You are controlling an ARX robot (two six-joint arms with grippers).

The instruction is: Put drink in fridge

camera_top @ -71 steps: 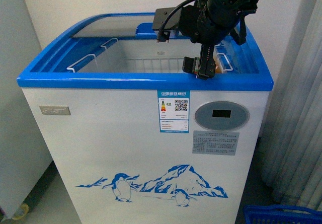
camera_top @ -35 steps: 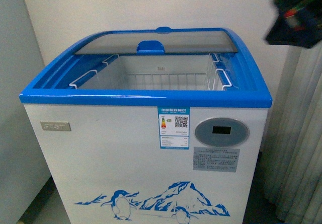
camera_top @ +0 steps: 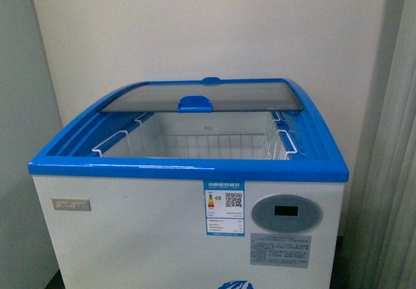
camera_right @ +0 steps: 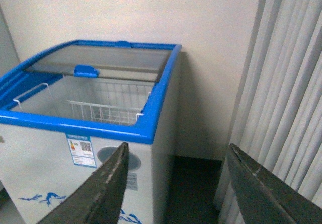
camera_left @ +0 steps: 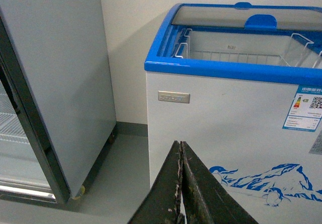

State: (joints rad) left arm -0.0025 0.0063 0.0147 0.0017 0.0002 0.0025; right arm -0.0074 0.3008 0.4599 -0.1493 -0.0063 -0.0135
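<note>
Two claws, no bottle: the drink shows in none of the three views; neither claw holds it.
Grey cabinet (camera_left: 55,83): stands at the far left, just beside the fridge, on casters, a strip of wire shelving visible at its edge. Not the target.
Left claw (camera_left: 180,183): fingers pressed together, nothing between them; it hangs low before the fridge's front wall, well below the rim.
Fridge (camera_top: 188,224): white chest with blue rim (camera_top: 188,169), straight ahead in the front view. Penguin-and-mountain graphic (camera_left: 261,176) visible from the left wrist.
Glass lid (camera_top: 201,97): slid to the back, blue handle (camera_top: 195,103) at its front edge; the front half of the opening is bare.
Wire basket (camera_top: 208,145): white, inside the opening; what can be seen of it holds nothing. The floor of the chest is hidden behind the front wall.
Drink, whereabouts: cannot tell. If it lies inside, it sits below the sightline of every camera.
Drink, handling (judgement from the task alone): a small plastic bottle should be light, smooth-walled and a little yielding; best taken across the mid-body, not the cap, with moderate squeeze.
Right claw (camera_right: 176,183): fingers spread wide, empty; it faces the fridge's right front corner from off to that side, apart from it.
Curtain (camera_right: 282,83): pale vertical folds at the far right, near the right claw.
</note>
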